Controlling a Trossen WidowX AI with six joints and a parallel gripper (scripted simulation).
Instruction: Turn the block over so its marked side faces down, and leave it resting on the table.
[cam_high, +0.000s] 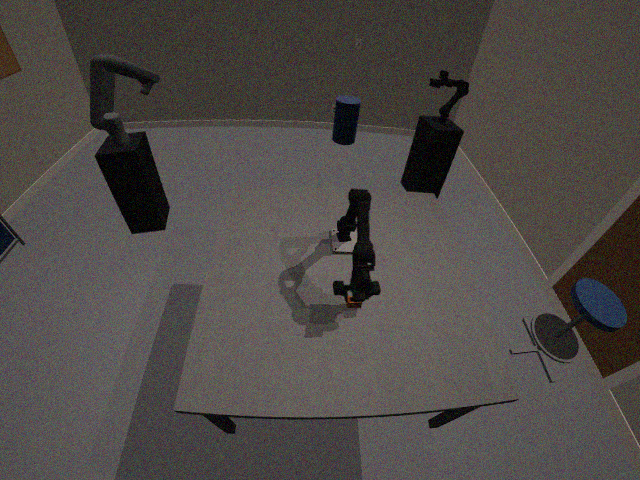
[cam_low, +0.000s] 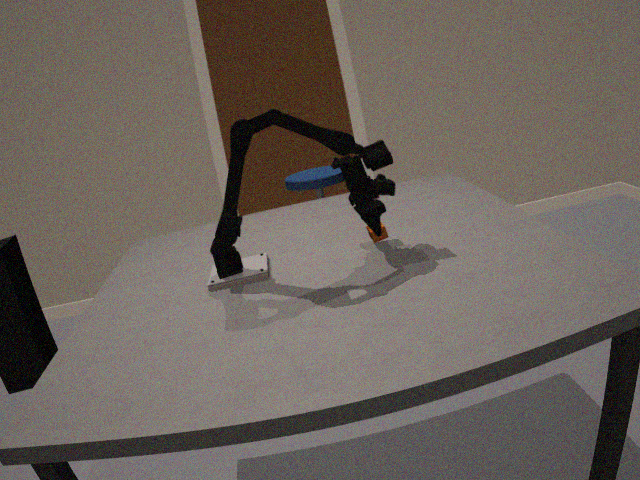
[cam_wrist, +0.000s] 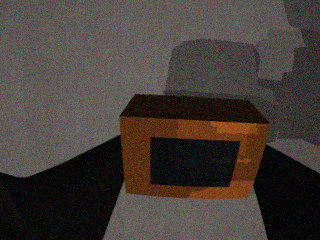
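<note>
The gripper (cam_low: 376, 227) is clamped on the orange block (cam_wrist: 194, 154) — dark marked face toward the wrist camera, tilted over the table (cam_low: 465, 310).

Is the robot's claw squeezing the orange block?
Yes. The gripper is shut on the orange block: dark fingers press both its sides in the wrist view.

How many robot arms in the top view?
3. The working arm at mid-table, its tool shut on the block. Two idle ones on black pedestals beyond the table: a grey arm at far left, a small black arm at far right.
</note>
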